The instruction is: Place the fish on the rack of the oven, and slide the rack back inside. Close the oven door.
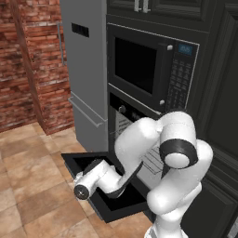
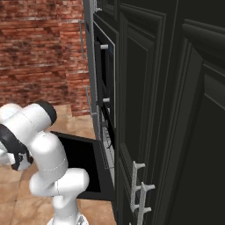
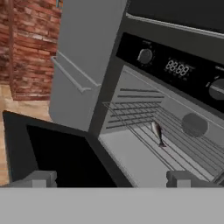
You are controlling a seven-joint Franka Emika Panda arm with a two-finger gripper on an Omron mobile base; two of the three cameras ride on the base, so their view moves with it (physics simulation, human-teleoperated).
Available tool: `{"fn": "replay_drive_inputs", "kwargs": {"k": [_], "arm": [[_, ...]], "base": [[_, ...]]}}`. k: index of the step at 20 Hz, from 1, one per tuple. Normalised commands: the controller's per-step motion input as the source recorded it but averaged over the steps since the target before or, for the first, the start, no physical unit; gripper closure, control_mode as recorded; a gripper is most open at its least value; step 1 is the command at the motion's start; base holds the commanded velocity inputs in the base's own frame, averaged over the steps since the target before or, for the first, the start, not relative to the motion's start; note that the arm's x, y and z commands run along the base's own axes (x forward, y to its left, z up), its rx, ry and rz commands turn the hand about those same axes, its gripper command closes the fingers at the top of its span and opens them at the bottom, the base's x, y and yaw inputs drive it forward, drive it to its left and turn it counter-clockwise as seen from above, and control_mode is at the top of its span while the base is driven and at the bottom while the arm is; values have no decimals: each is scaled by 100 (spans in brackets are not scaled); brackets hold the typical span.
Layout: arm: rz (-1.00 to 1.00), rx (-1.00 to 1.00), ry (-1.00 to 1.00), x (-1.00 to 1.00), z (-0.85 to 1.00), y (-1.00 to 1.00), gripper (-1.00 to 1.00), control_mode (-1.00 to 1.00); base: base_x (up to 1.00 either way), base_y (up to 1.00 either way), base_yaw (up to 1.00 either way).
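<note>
On the rack (image 3: 148,127) lies the fish (image 3: 157,133), seemingly released. Gripper (image 3: 109,179) jaws stand apart, empty; oven door (image 3: 48,153) hangs open, so the rack can slide inside.

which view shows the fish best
The hand view: the fish lies in plain sight on the rack of the open oven. In the left base view the arm covers that spot; the right base view looks along the oven's front edge-on, so I can't make it out.
</note>
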Motion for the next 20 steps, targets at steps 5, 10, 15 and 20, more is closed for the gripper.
{"fn": "replay_drive_inputs", "kwargs": {"k": [5, 10, 15, 20], "arm": [[-26, 14, -13, -76, 70, 74, -100, -100], [-27, 10, -20, -64, 21, 76, -100, -100], [-24, -2, -23, -9, -36, 49, -100, -100], [-18, -4, -35, 0, -84, 26, -100, -100]], "base": [[0, 0, 0], [0, 0, 0], [0, 0, 0], [0, 0, 0]]}}
